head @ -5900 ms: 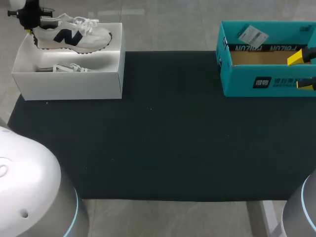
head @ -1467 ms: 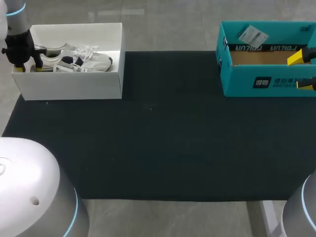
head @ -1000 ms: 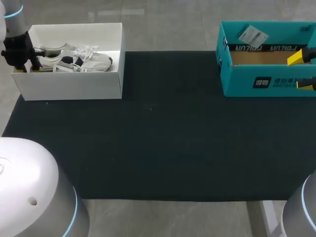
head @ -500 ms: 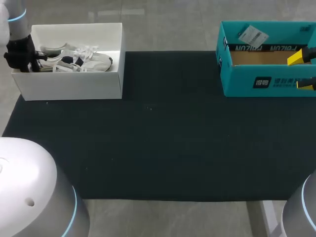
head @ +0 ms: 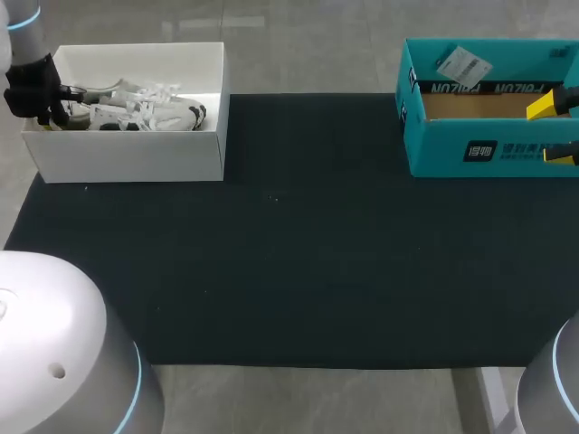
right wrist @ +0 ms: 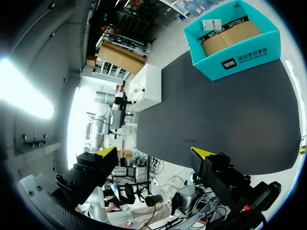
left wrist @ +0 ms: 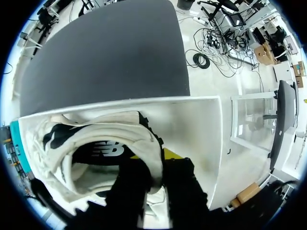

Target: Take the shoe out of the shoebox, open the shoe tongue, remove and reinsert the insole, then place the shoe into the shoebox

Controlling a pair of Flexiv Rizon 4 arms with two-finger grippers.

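Now my left gripper sits at the end of the white shoebox, its fingers pinched narrow on the heel collar of the shoe, which lies inside that box. My right gripper hangs wide open at the teal box, well apart. I judge the risk is in the release: if the finger inside the collar catches on withdrawal, it can drag the shoe up or tip the box.

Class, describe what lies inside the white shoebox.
A white sneaker with dark trim, its heel clamped by the left gripper. What lies beneath it on the white shoebox floor is covered.
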